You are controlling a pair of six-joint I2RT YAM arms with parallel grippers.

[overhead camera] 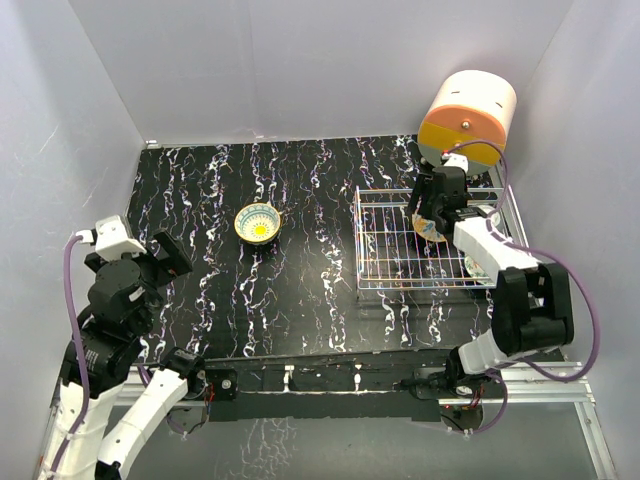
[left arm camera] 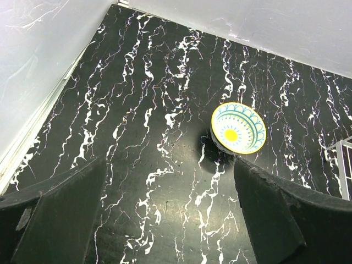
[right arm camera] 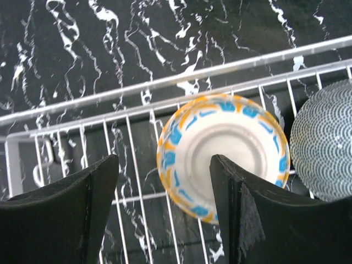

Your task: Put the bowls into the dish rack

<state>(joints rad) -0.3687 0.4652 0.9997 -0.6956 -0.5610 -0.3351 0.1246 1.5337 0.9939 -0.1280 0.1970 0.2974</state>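
Left claw [left arm camera: 169, 170] spread, high over near-left desk [overhead camera: 320, 190]. One painted bowl [left arm camera: 238, 128] sits upright beyond it, mid-desk. Right claw [right arm camera: 164, 162] spread over blue-orange bowl [right arm camera: 220, 146], tipped foot-up in dish rack [right arm camera: 82, 102] beside grey bowl [right arm camera: 324, 143]. I'd retreat straight up, clear of the wires. No writing readable.

We worked in a lab test cell: plain white panels [overhead camera: 300, 70] walled the black marbled tabletop [left arm camera: 137, 181] beneath the left fingers [left arm camera: 55, 220], and behind them the arms were bolted to an aluminium frame [overhead camera: 598, 440].
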